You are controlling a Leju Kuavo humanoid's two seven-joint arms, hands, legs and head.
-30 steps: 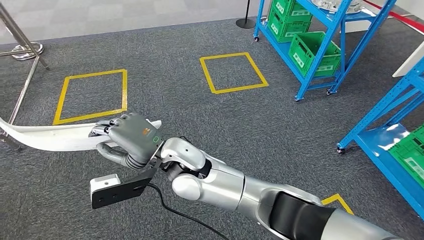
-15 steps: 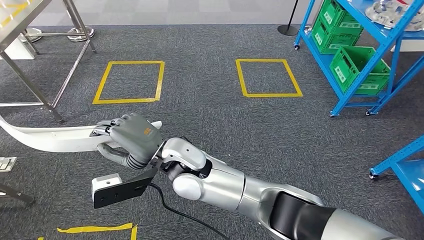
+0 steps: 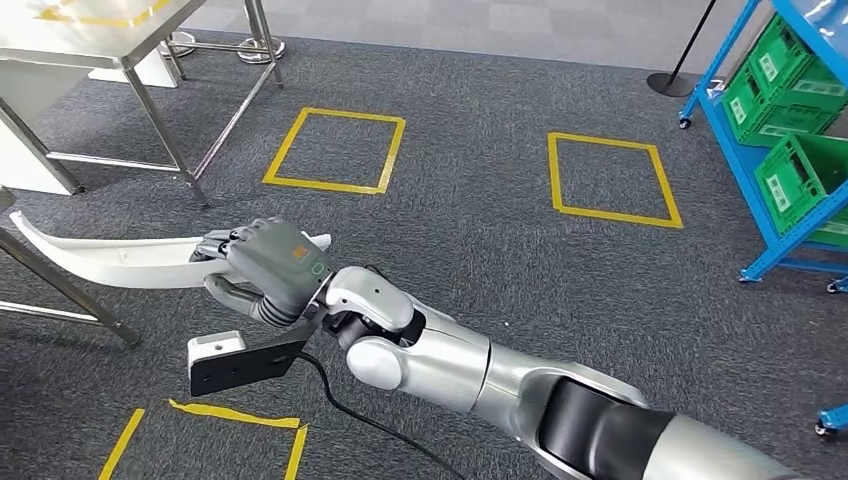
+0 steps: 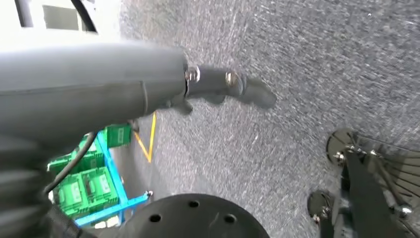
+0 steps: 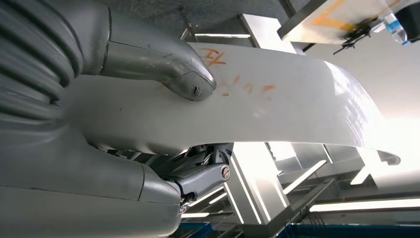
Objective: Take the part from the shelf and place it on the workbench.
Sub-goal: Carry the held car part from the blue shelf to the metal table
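Currently the long, curved white part (image 3: 120, 262) is held near one end by the right hand (image 3: 268, 268), thumb (image 5: 163, 64) pressed on one face and fingers wrapped behind, its free length reaching out above the carpet toward the steel workbench (image 3: 95, 35) ahead. For a clean placement, the part should be kept level and its far tip steered clear of the bench legs (image 3: 160, 130) until it is over the top. The left hand (image 4: 223, 87) is seen hanging over the floor, fingers loosely extended and holding nothing.

smooth glossy white plastic part (image 3: 120, 262), matt grey hand (image 3: 268, 272), rough carpet (image 3: 480, 240), shiny metal workbench (image 3: 130, 60)
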